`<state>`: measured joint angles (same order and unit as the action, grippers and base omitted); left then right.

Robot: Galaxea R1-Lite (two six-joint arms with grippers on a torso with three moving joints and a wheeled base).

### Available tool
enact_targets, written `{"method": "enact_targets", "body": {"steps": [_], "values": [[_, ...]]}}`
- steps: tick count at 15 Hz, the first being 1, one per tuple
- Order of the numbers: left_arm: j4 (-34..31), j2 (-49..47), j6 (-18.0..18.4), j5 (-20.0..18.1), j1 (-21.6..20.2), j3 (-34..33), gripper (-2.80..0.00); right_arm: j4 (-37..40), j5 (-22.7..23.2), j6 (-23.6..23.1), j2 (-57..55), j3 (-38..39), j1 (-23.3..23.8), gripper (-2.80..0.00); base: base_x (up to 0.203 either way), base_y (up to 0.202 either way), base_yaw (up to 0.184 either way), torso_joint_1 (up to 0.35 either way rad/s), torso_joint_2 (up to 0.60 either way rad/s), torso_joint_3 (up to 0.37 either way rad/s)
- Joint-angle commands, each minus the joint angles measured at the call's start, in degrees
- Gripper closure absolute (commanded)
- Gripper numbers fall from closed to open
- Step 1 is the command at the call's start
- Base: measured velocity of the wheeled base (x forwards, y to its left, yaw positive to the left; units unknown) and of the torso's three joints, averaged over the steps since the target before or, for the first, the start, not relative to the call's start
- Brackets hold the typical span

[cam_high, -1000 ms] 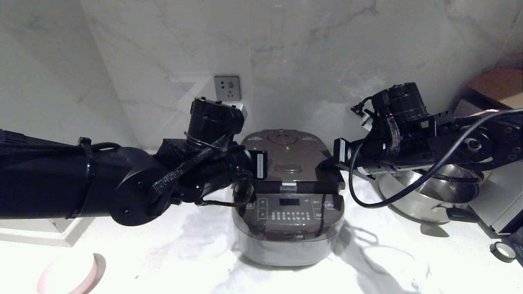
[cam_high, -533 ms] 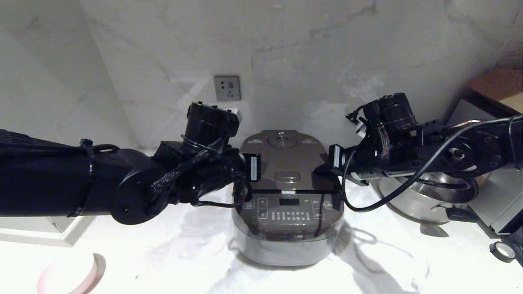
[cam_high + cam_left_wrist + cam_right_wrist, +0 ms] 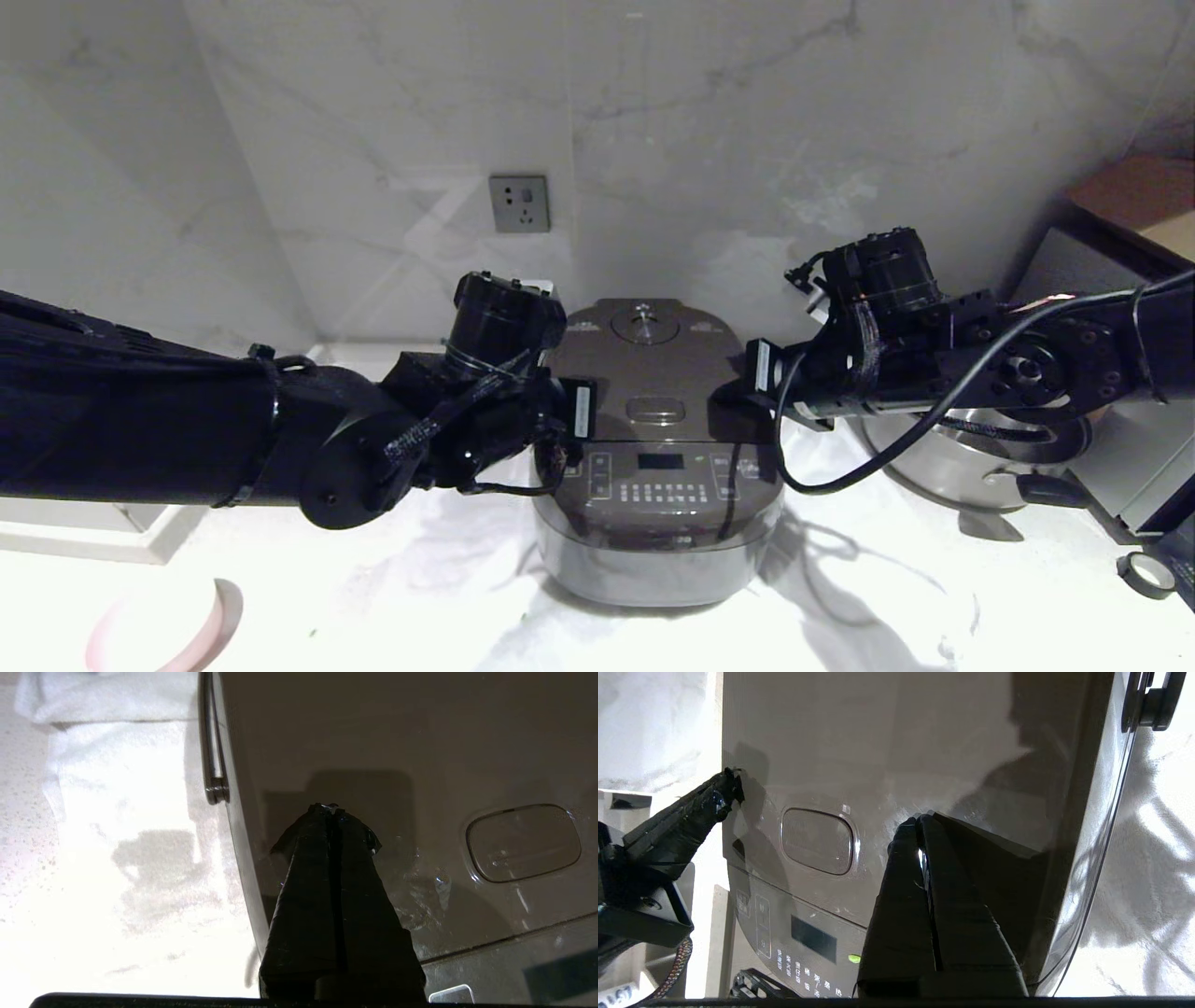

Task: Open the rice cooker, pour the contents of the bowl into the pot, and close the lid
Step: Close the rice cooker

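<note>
The dark brown rice cooker [image 3: 658, 504] stands in the middle of the counter with its lid [image 3: 653, 369] down flat. The pot is hidden under the lid. My left gripper [image 3: 329, 808] is shut, its tip resting on the lid's left part, beside the oval button [image 3: 523, 842]. My right gripper [image 3: 919, 819] is also shut, with its tip on the lid's right part. In the head view both wrists flank the lid, left gripper [image 3: 571, 411] and right gripper [image 3: 738, 397]. The pale pink bowl [image 3: 201, 625] sits at the near left edge, its inside out of view.
A shiny steel pan [image 3: 971, 457] with black handles stands right of the cooker, under my right arm. A wall socket [image 3: 519, 203] is behind the cooker. A small ring [image 3: 1148, 574] lies at the far right. White cloth [image 3: 117, 765] lies under the cooker.
The lid's front edge, ajar a second ago, has come down flush with the cooker. Both grippers have sunk with it and stay on the lid.
</note>
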<state>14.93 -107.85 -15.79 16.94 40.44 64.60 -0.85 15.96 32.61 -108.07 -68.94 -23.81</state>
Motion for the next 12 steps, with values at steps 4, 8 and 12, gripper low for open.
{"method": "enact_targets", "body": {"steps": [4, 8, 12], "values": [[-0.08, -0.51, -0.21, -0.06, 0.34, -0.25, 0.00, -0.02, 0.04, 0.35, -0.53, 0.04, -0.01, 0.00, 0.000, 0.000, 0.000, 0.000, 0.00, 0.000], [0.09, 1.67, -0.72, 0.10, 0.26, 2.08, 0.00, -0.11, -0.05, 0.86, 2.03, -0.75, -0.16, 0.00, 0.000, 0.000, 0.000, 0.000, 0.00, 0.000], [0.10, 3.52, -1.88, 0.19, 0.26, 3.69, 0.00, 0.00, -0.13, 0.96, 4.47, -1.88, -0.57, 0.00, 0.000, 0.000, 0.000, 0.000, 0.00, 0.000]]}}
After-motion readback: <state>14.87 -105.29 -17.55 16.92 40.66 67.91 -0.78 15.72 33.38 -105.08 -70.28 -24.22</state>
